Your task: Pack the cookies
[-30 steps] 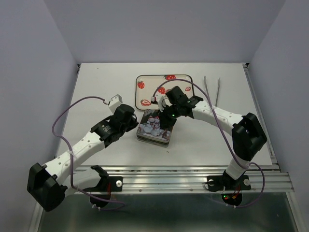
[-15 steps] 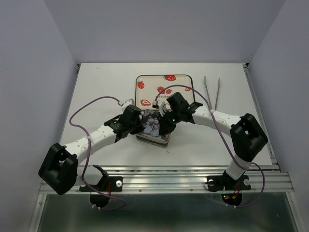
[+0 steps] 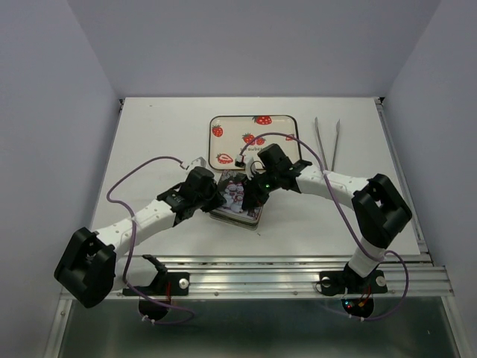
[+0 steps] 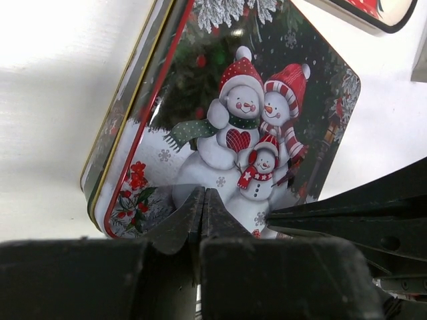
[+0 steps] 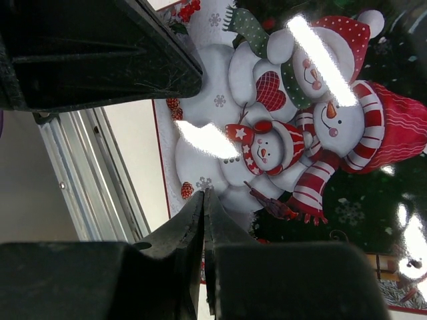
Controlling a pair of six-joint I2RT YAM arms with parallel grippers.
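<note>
The square tin (image 3: 237, 198) with a snowman lid (image 4: 240, 120) (image 5: 300, 120) lies closed in the middle of the table. My left gripper (image 3: 217, 195) (image 4: 203, 195) is shut with nothing in it, its tips low over the lid's left part. My right gripper (image 3: 250, 194) (image 5: 204, 195) is shut and empty too, over the lid's right part and close to the left one. Whether either tip touches the lid I cannot tell. The cookies are out of view.
A cream tray (image 3: 237, 128) printed with strawberries lies just behind the tin. Metal tweezers (image 3: 328, 138) lie at the back right. A metal rail (image 3: 261, 262) runs along the table's near edge.
My left arm has swung right from beside the tin to over its lid, and its jaws have shut. The right gripper has settled slightly lower over the lid.
</note>
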